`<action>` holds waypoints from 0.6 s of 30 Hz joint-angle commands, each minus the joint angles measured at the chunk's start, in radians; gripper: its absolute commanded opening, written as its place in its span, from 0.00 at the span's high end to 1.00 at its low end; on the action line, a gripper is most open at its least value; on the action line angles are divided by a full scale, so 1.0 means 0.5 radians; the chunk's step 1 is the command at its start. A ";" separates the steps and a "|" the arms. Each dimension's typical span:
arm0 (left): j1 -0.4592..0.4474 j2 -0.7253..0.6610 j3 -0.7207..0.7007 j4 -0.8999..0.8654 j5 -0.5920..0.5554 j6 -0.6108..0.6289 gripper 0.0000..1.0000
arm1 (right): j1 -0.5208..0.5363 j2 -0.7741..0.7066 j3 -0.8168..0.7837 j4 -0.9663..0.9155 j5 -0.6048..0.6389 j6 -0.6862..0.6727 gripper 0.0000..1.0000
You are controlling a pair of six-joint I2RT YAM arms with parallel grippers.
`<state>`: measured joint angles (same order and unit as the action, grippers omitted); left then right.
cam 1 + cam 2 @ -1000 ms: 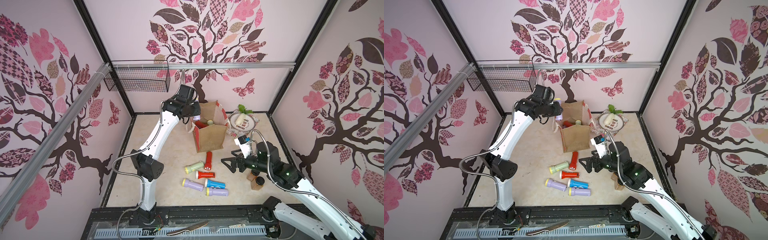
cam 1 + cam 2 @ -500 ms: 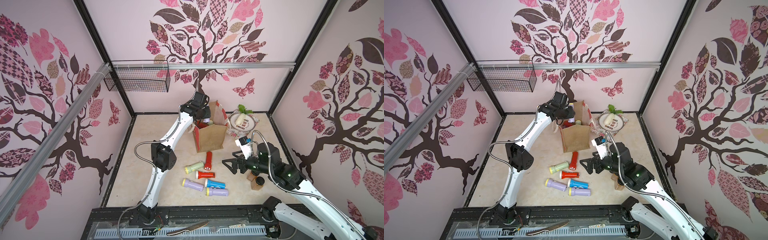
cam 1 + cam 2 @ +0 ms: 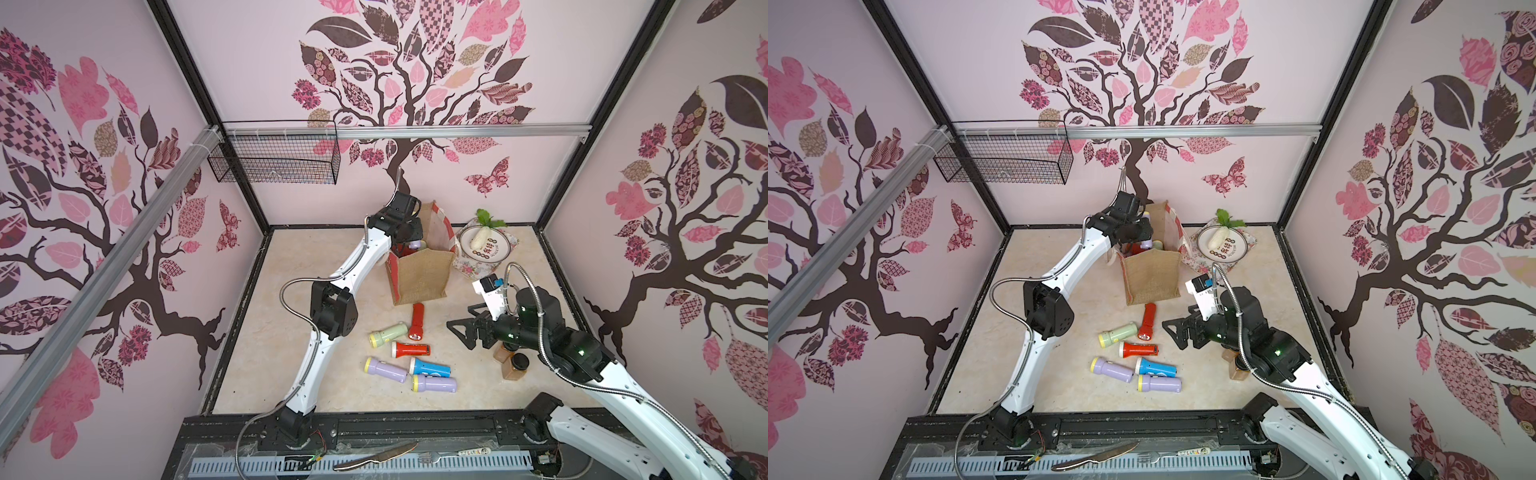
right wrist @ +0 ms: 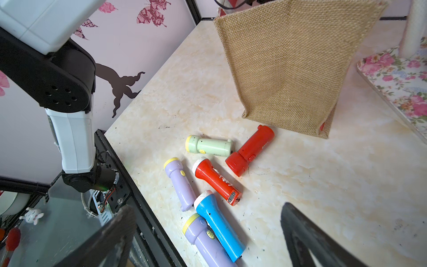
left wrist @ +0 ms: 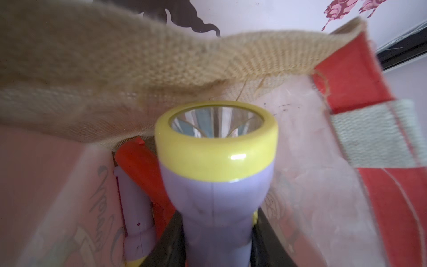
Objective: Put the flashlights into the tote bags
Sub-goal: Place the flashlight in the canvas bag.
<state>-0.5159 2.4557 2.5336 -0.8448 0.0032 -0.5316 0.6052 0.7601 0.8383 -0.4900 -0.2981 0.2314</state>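
The brown burlap tote bag (image 3: pixel 419 274) (image 3: pixel 1152 276) stands at the back middle of the table. My left gripper (image 3: pixel 409 235) (image 5: pixel 217 231) reaches into its mouth, shut on a lilac flashlight (image 5: pixel 215 185) with a yellow ring. A red flashlight (image 5: pixel 143 166) and another lilac one (image 5: pixel 136 219) lie inside the bag. Several flashlights lie on the table in front of the bag, among them a pale green one (image 3: pixel 388 333), a red one (image 3: pixel 411 350) and a blue one (image 3: pixel 430 368) (image 4: pixel 219 228). My right gripper (image 3: pixel 459 332) (image 4: pixel 206 207) hovers open to their right, holding nothing.
Two brown jars (image 3: pixel 513 365) stand under my right arm. A plate (image 3: pixel 496 249) with a white radish rests on a floral tray (image 3: pixel 467 264) right of the bag. A black wire basket (image 3: pixel 276 160) hangs on the back wall. A knife (image 3: pixel 374 457) lies on the front rail.
My left arm has swung right and reached forward, carrying the lilac flashlight from beside the bag down into its mouth. The right arm has stayed put.
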 commanded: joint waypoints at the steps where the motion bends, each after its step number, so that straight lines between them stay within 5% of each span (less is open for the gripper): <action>1: -0.002 0.046 0.033 0.072 -0.030 -0.018 0.93 | -0.011 -0.008 0.005 0.004 0.036 -0.031 0.00; 7: -0.002 0.019 -0.033 0.092 -0.030 -0.002 0.78 | -0.011 -0.023 -0.002 0.004 0.049 -0.036 0.00; 13: 0.008 -0.072 -0.079 0.138 0.007 0.012 0.42 | -0.012 -0.011 0.027 0.012 0.063 -0.055 0.00; 18: 0.005 -0.179 -0.064 0.192 0.041 0.011 0.25 | -0.017 -0.007 0.050 0.004 0.075 -0.059 0.00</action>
<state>-0.5148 2.4691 2.5168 -0.7994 0.0124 -0.5285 0.6006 0.7589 0.8383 -0.4900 -0.2729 0.2203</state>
